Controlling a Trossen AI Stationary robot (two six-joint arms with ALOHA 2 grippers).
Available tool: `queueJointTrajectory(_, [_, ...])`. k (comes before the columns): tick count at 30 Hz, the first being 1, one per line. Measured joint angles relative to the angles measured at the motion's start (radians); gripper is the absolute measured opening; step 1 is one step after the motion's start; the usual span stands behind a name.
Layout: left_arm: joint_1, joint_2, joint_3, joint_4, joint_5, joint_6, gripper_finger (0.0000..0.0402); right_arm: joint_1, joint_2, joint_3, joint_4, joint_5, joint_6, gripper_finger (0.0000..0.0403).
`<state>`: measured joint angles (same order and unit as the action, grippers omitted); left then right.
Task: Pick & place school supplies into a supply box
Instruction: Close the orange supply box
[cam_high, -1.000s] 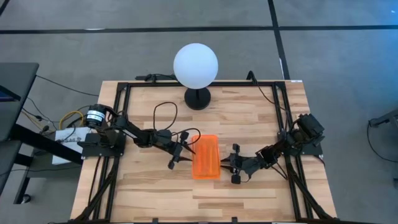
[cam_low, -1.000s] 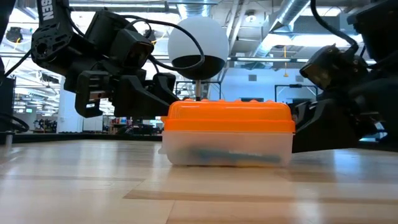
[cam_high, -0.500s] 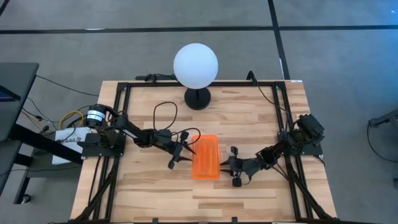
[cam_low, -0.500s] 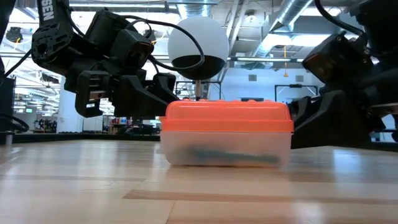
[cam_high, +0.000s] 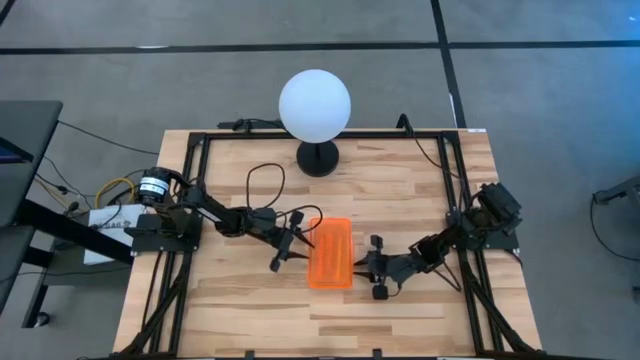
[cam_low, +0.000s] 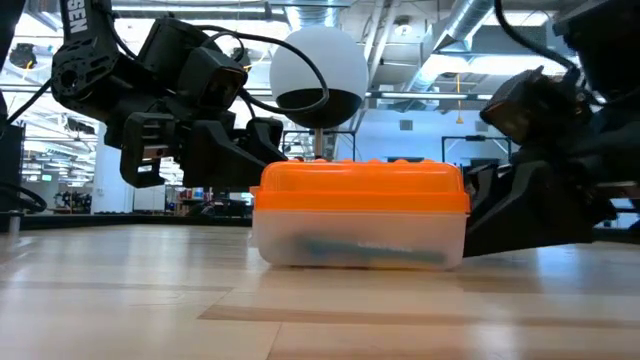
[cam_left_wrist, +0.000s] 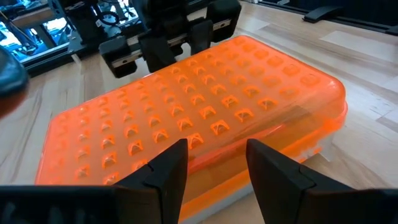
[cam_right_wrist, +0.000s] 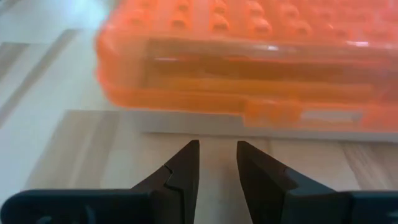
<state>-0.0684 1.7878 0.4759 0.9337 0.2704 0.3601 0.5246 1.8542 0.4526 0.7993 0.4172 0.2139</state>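
The supply box (cam_high: 331, 253) sits closed, studded orange lid over clear body; no readable writing. Left gripper (cam_high: 286, 246) and right gripper (cam_high: 376, 268) flank it, both parted, empty.

My two dark fingers (cam_right_wrist: 186, 168) point at the long side of the orange-lidded clear plastic pencil case (cam_right_wrist: 249, 68), a narrow gap between their tips, nothing in it. My right gripper (cam_right_wrist: 217, 163) sits low over the pale wooden tabletop (cam_right_wrist: 74, 149), just short of the case and not touching it. The lid is studded with rows of raised bumps. A small orange latch tab shows on the facing wall. The case's contents are too blurred to tell.
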Motion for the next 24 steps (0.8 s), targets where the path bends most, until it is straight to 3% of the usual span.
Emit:
queueJointTrajectory(12, [-0.016,0.000,0.000,0.000,0.003,-0.001,0.0158,-0.041,0.000,0.000,-0.026,0.010,0.025,0.0101])
queueJointTrajectory(19, [-0.016,0.000,0.000,0.000,0.003,-0.003,0.0158,-0.056,0.000,0.000,-0.029,0.134,0.035,0.0101])
queueJointTrajectory(24, [-0.016,0.000,0.000,0.000,0.004,-0.004,0.0158,-0.093,0.000,-0.001,-0.032,0.135,0.040,0.0101])
